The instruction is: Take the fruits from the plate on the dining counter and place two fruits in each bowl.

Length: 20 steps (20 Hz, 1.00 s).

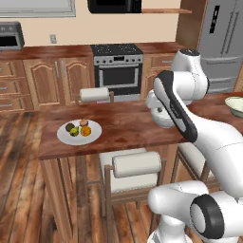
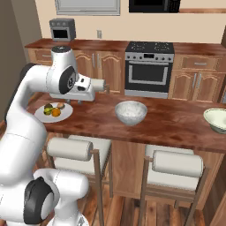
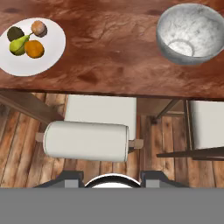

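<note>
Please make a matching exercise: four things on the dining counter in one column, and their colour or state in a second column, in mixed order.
Things:
1. orange
2. pear
3. plate
4. near bowl

States:
A. deep, with nothing inside
B. yellow-green, lying among the other fruits
C. flat, carrying four fruits
D. round, bright orange

Pairs: 1-D, 2-B, 3-C, 4-A
</note>
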Tool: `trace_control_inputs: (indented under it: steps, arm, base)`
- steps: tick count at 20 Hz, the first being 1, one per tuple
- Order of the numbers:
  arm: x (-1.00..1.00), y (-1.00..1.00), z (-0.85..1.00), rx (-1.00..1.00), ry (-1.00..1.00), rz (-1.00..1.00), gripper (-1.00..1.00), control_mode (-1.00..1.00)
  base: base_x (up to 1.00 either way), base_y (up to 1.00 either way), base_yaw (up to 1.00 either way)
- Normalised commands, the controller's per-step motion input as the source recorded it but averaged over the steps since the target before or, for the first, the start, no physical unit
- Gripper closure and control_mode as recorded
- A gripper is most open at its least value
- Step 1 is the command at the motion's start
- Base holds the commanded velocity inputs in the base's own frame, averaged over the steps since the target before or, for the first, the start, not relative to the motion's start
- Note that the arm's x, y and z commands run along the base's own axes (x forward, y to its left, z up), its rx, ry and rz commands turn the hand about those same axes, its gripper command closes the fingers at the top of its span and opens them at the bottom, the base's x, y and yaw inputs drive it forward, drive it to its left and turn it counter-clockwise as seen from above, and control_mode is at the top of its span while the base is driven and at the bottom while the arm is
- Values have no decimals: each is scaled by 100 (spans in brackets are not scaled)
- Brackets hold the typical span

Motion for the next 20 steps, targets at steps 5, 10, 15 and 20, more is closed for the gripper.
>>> trace_control_inputs:
  steps: [5, 10, 15, 20]
  arm:
    - [-19, 8, -2, 1, 3, 2, -100, -100]
    - [23, 93, -32, 2, 0, 23, -100, -100]
    - [79, 100, -29, 0, 3, 16, -100, -100]
    - [72, 100, -31, -1, 4, 3, -100, -100]
  base:
    - [0, 0, 0]
    - [0, 0, 0]
    - [0, 0, 0]
    - [0, 0, 0]
